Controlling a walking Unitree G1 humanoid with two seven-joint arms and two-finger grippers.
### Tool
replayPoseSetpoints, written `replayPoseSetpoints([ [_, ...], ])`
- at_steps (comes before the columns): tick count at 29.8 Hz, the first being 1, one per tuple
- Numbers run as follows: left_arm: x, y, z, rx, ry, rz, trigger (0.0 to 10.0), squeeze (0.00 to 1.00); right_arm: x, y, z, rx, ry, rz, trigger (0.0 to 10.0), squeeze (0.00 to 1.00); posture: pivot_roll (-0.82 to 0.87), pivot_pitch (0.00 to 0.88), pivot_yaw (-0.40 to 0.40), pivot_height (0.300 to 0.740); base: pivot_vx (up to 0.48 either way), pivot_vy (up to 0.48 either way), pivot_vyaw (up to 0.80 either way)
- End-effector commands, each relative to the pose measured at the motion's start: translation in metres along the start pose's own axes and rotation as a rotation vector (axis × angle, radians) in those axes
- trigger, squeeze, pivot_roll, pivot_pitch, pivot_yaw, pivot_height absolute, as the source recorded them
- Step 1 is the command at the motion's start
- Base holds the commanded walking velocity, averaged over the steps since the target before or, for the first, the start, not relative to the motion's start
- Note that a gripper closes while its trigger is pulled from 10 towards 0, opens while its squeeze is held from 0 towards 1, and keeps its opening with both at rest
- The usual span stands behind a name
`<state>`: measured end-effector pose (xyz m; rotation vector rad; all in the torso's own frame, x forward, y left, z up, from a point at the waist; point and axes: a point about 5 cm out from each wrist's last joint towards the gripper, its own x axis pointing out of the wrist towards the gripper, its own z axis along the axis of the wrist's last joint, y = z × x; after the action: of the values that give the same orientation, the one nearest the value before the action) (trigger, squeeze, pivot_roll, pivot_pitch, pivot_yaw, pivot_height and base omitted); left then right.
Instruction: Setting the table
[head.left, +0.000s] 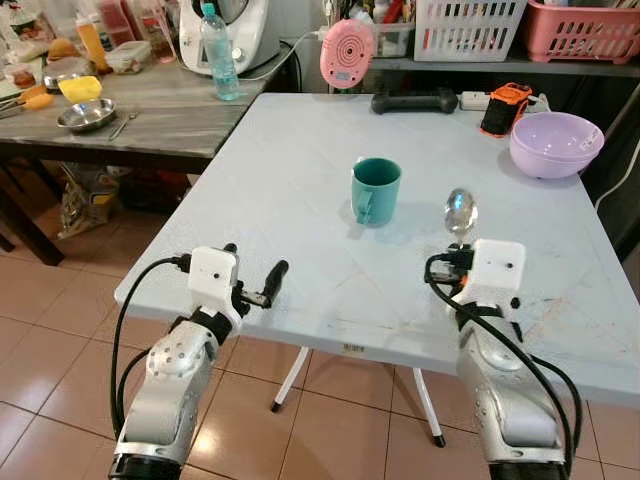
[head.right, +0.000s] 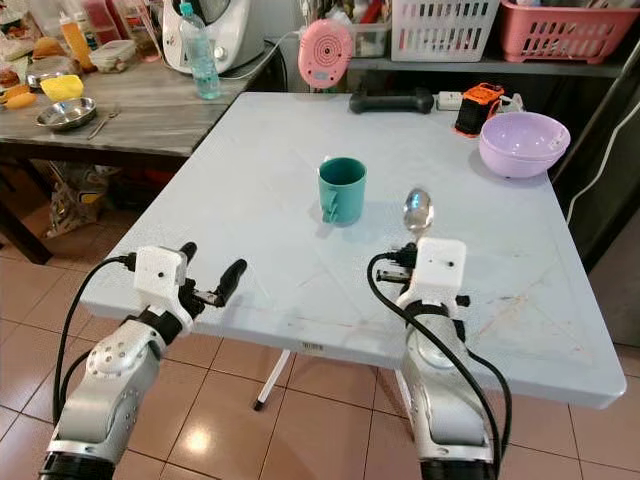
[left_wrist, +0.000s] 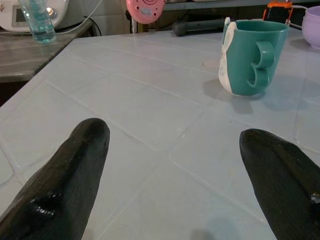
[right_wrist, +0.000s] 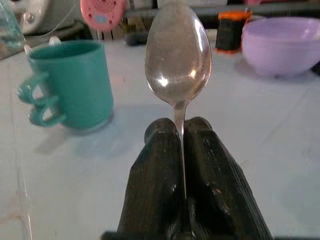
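A teal mug (head.left: 376, 190) stands upright near the middle of the pale blue table (head.left: 300, 160), its handle toward me. A lilac bowl (head.left: 556, 143) sits at the far right. My right gripper (head.left: 458, 248) hovers over the table's near right part, shut on the handle of a metal spoon (right_wrist: 178, 55). The spoon's bowl points forward, just right of the mug. My left gripper (head.left: 255, 260) is open over the near left edge, with nothing between its fingers (left_wrist: 75, 165). In the left wrist view the mug (left_wrist: 251, 55) stands well ahead.
At the table's far edge lie a black dumbbell (head.left: 414, 101) and an orange-black gadget (head.left: 505, 108), with a pink round device behind the edge. A wooden side table (head.left: 170, 125) on the left holds a water bottle (head.left: 219, 52) and a steel bowl (head.left: 86, 115). Tiled floor lies below.
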<state>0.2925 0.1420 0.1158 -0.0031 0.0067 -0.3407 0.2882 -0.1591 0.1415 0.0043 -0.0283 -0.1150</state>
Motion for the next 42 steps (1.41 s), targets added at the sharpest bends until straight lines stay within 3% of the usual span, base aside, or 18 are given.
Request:
replayPoseSetpoints([
  [1,0.0005,0.0046,0.0008,0.011,-0.003,0.023,10.0,0.0,-0.0019,0.0027,0.0064,0.003,-0.034,0.011,10.0,0.0,-0.13,0.002,0.085,0.74,0.0,0.0,0.0],
  [14,0.0091,0.008,0.0047,-0.002,-0.014,0.046,10.0,0.0,-0.0079,0.0009,0.0046,0.006,-0.039,0.002,10.0,0.0,-0.13,0.008,0.09,0.74,0.0,0.0,-0.16],
  [34,0.0089,0.0055,-0.0002,0.0,-0.001,0.027,10.0,0.0,-0.0081,0.0021,0.004,-0.014,-0.045,0.0,10.0,0.0,-0.13,0.012,0.097,0.74,0.0,0.321,-0.47],
  [42,0.0084,0.0043,-0.0008,0.0,0.001,0.023,10.0,0.0,-0.008,0.0032,0.0046,-0.026,-0.052,0.004,10.0,0.0,-0.13,0.009,0.094,0.74,0.0,0.358,0.0],
])
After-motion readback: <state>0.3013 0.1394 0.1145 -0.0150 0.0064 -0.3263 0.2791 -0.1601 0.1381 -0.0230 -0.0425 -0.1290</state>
